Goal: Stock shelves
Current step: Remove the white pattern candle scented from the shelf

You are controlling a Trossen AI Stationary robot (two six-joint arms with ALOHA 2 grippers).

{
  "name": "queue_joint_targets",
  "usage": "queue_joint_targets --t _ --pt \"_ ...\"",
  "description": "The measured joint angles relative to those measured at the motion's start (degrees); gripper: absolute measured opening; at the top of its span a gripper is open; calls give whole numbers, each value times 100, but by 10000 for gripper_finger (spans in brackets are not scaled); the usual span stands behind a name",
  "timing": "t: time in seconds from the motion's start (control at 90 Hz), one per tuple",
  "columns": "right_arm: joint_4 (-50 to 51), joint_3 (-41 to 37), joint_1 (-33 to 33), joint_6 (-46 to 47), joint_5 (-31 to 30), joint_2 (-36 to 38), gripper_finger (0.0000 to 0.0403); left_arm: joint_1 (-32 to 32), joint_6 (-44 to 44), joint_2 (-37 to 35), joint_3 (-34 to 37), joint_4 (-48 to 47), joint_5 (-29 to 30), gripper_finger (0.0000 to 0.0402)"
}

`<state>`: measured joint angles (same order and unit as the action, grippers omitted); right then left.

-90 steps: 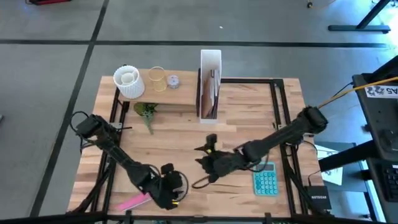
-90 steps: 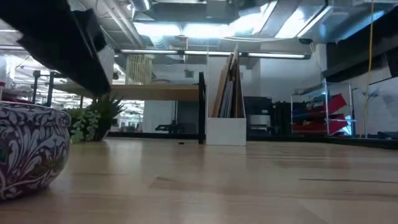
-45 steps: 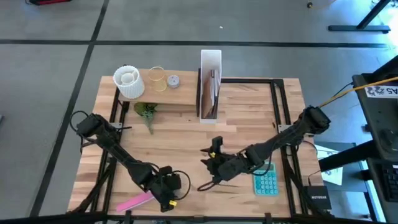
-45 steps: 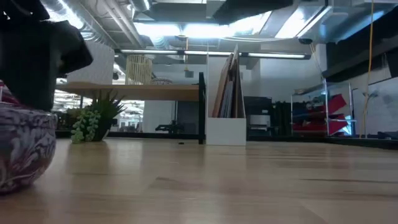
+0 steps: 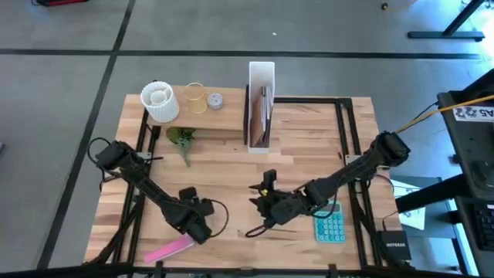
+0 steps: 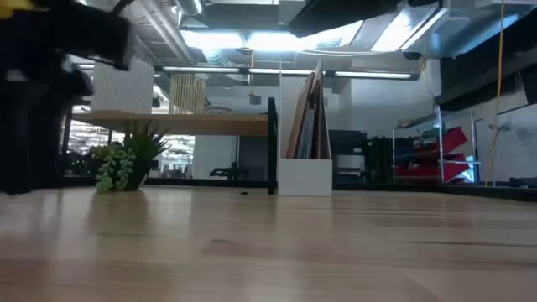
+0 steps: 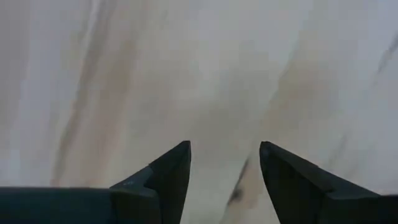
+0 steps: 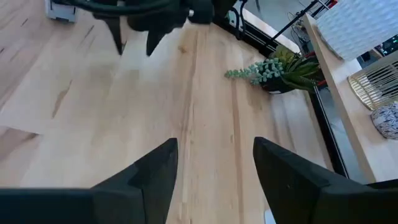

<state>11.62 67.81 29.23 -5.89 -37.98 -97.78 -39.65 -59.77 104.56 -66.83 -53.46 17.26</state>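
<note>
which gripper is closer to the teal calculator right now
Right. The right gripper hangs just beside the teal calculator, toward the table's middle; the left gripper is farther off, near the pink item.

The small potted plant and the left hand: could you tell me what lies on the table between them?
Nothing: in the high view only bare tabletop separates the potted plant from the left hand.

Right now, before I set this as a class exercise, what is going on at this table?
Two robot arms are hovering over the table, and neither holds anything. The left gripper is open above the table at its front, beside a pink item. The right gripper, also open, is near the middle, with a teal calculator close by. The small wooden shelf already carries a white ribbed pot, a gold wire basket and a small patterned object. A plant sits below, and the white file box holds folders.
</note>
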Motion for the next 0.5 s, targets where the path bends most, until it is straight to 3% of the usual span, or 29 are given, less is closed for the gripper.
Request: queue_joint_targets --t 0.389,0.5 --pt "-191 0 -9 -32 2 0 193 -1125 -2187 -195 -4 -1004 -120 175" --pt "-530 0 -92 -35 6 -83 193 -1473 -3069 -195 -4 -1007 326 175"
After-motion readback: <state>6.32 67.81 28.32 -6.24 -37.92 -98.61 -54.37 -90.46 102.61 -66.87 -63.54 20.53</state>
